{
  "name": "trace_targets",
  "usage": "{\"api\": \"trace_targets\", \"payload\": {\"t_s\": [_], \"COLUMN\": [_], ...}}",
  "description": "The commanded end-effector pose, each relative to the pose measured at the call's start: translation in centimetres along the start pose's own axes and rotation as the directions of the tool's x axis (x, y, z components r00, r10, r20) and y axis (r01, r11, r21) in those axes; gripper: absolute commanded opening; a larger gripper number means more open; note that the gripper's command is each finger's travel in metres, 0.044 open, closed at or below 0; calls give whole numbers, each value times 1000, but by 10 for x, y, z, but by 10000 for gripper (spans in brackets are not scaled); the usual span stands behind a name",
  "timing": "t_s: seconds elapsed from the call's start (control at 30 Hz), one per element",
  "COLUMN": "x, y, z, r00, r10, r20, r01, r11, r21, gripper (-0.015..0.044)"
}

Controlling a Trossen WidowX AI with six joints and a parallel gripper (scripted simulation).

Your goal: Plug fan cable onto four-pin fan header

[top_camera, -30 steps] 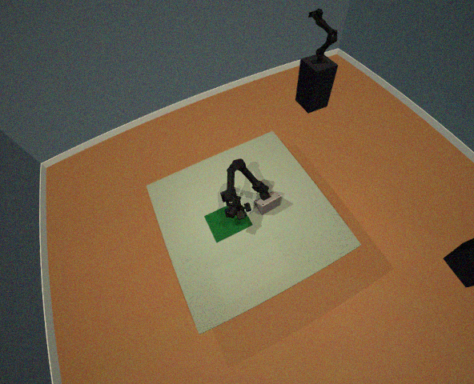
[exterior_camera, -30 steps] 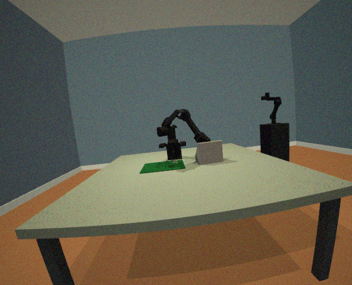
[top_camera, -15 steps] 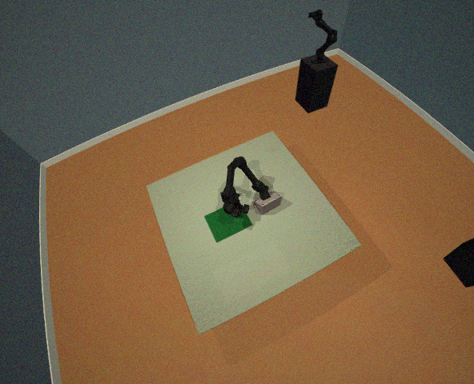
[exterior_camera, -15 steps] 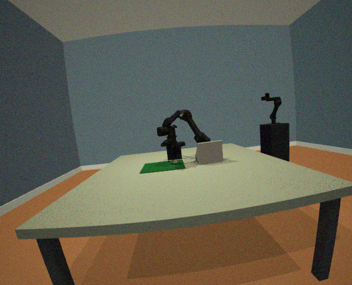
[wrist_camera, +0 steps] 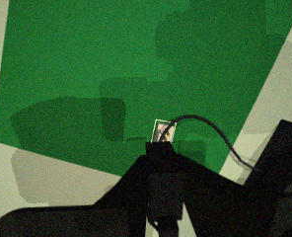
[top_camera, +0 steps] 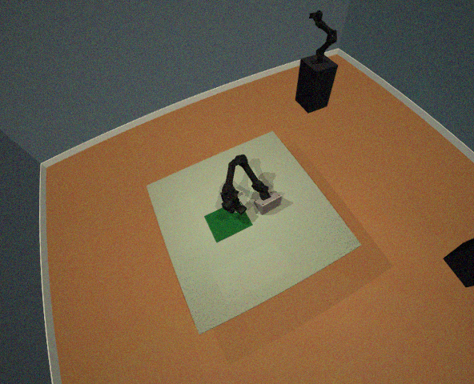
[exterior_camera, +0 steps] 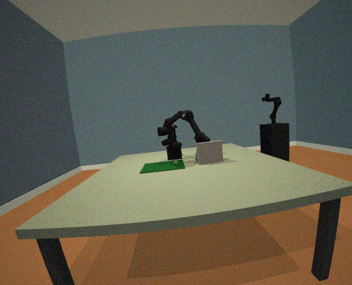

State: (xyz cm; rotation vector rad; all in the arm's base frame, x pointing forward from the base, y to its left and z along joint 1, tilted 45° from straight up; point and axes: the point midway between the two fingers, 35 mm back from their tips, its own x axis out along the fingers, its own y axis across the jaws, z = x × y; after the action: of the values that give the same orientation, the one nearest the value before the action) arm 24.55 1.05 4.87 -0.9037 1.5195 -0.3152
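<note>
In the wrist view my gripper is shut on the fan's plug, a small black block between the fingertips. The plug is beside the lower end of the white-rimmed four-pin header, whose pins partly show. The gap between plug and header is hard to judge. The thin black cable arcs over the header to the right, toward a dark block. The header is a tiny pale spot near the rear of the green board. The plug's underside is hidden.
A pinkish-white box stands beside the board, with the arm's lower end at it. A black block stands behind the board. The pale table lies beneath. Another arm on a black pedestal stands far off.
</note>
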Motion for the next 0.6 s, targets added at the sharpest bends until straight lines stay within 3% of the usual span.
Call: {"api": "trace_targets", "payload": {"t_s": [0.0,0.13,0.57], "x": [1,2,0], "y": [-7,-10,-13], "z": [-6,-9,-1], "r00": [1000,1000,1000], "r10": [-5,-6,-6], "r20": [-3,-4,-3], "r01": [5,6,6], "r11": [993,979,977], "r21": [121,206,213], "gripper": [0,0,0]}}
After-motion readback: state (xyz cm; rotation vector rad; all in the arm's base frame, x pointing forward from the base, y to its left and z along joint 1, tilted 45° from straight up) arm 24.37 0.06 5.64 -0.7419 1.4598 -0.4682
